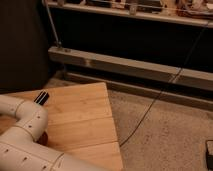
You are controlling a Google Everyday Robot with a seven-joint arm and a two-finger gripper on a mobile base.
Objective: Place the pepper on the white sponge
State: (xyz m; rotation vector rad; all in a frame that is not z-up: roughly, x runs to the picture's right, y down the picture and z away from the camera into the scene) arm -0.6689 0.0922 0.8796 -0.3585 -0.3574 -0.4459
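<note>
Neither the pepper nor the white sponge shows in the camera view. My gripper is out of view; only the white links of my arm (27,132) show at the lower left, lying over the wooden table top (82,117). A short black object (41,97) sticks out from behind the arm near the elbow joint.
The table's right edge ends at a speckled floor (165,130). A thin dark cable (155,100) runs across the floor up to the right. A grey metal rail (130,67) runs along a dark wall behind. A cluttered shelf (150,7) is at the top.
</note>
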